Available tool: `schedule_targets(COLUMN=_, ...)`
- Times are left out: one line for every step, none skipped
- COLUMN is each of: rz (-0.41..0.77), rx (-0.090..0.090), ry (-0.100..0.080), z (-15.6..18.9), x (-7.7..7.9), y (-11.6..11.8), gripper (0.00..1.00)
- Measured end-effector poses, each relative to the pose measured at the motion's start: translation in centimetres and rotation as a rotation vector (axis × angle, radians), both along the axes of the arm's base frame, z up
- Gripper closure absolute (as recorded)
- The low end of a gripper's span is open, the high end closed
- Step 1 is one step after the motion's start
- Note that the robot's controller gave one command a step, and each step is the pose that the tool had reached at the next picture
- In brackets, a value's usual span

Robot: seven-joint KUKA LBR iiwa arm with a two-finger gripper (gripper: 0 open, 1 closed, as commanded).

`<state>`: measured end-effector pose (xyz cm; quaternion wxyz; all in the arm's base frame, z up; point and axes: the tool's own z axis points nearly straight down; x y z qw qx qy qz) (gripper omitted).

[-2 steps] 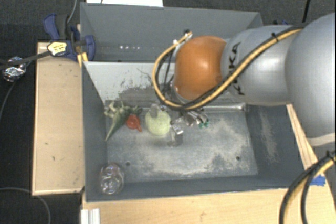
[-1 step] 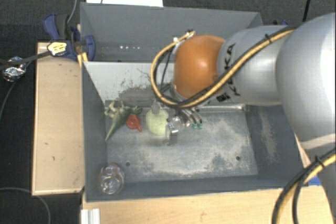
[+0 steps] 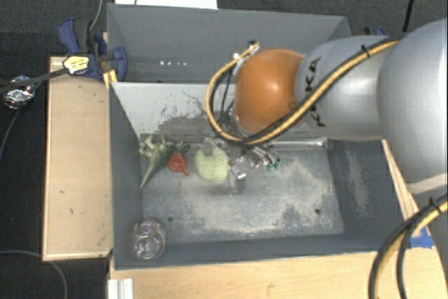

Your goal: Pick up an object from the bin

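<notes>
My gripper (image 3: 236, 171) reaches down under the orange wrist cover, near the back middle of the bin floor. Right at its left side sits a pale green, roundish soft thing (image 3: 211, 166), touching or almost touching the metal fingers. A small red piece (image 3: 178, 163) lies just left of that, and a green leafy, dragon-like toy (image 3: 155, 153) stretches further left along the back wall. Something small with green on it (image 3: 271, 162) peeks out to the right of the gripper.
A clear, rounded plastic thing (image 3: 148, 238) rests in the front left corner of the bin. The arm and its cables cover the bin's right back part. The grey floor in front of the gripper is bare and scuffed.
</notes>
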<state>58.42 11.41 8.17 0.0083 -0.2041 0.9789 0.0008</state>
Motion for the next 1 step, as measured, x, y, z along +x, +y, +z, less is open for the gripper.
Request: schedule_targets(rz=-0.538, rx=0.015, ry=0.003, z=-0.62, x=-0.11, y=0.6, gripper=1.0)
